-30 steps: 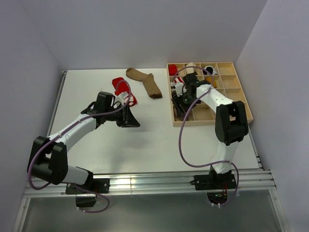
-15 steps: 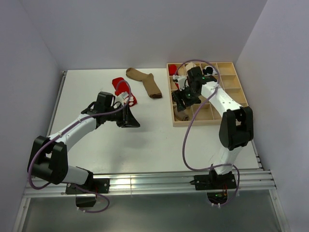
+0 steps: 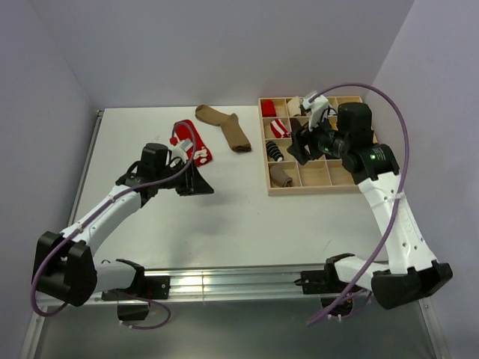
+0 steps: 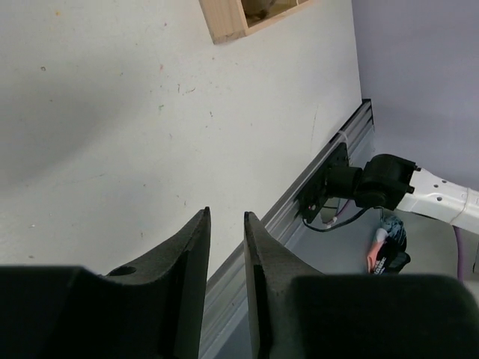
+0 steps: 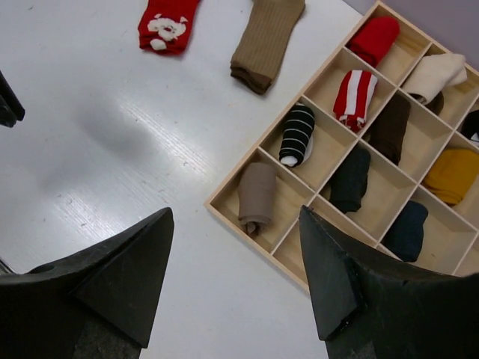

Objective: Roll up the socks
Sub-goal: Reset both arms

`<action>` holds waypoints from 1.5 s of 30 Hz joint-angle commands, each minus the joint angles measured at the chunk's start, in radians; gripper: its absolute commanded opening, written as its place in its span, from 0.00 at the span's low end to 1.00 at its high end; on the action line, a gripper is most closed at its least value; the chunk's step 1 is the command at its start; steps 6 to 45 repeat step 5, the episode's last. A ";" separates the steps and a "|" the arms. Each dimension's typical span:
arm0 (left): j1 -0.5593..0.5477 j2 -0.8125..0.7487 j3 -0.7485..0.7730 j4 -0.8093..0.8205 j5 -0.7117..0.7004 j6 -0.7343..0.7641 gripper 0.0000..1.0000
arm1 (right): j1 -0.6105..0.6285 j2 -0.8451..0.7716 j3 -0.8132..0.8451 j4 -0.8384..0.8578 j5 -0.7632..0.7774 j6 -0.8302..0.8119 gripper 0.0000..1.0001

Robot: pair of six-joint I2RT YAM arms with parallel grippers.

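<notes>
Two socks lie flat at the back of the table: a red sock with a white motif [image 3: 191,140] [image 5: 166,22] and a plain brown sock [image 3: 224,126] [image 5: 266,41]. My left gripper [image 3: 206,187] [image 4: 227,217] hovers in front of the red sock, apart from it. Its fingers stand a narrow gap apart with nothing between them. My right gripper [image 3: 298,151] [image 5: 236,210] is raised over the left part of the wooden tray [image 3: 314,191], wide open and empty. A rolled tan sock [image 3: 281,176] [image 5: 257,196] lies in the tray's near-left compartment.
The wooden tray [image 5: 247,232] holds several rolled socks, among them a black-and-white striped one [image 5: 297,134], a red-and-white striped one [image 5: 355,97] and a yellow one [image 5: 451,173]. A tray corner [image 4: 224,19] shows in the left wrist view. Walls close in on the left, back and right.
My right arm has lifted out of the tray and swung back, its jaws opening wider, with the rolled tan sock left in its compartment. The left gripper shifted slightly, uncovering more of the red sock.
</notes>
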 commanded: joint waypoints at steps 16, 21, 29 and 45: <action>0.004 -0.017 0.004 0.024 -0.016 0.026 0.31 | -0.008 -0.075 -0.100 0.058 0.016 0.023 0.78; 0.004 -0.017 0.004 0.024 -0.016 0.026 0.31 | -0.008 -0.075 -0.100 0.058 0.016 0.023 0.78; 0.004 -0.017 0.004 0.024 -0.016 0.026 0.31 | -0.008 -0.075 -0.100 0.058 0.016 0.023 0.78; 0.004 -0.017 0.004 0.024 -0.016 0.026 0.31 | -0.008 -0.075 -0.100 0.058 0.016 0.023 0.78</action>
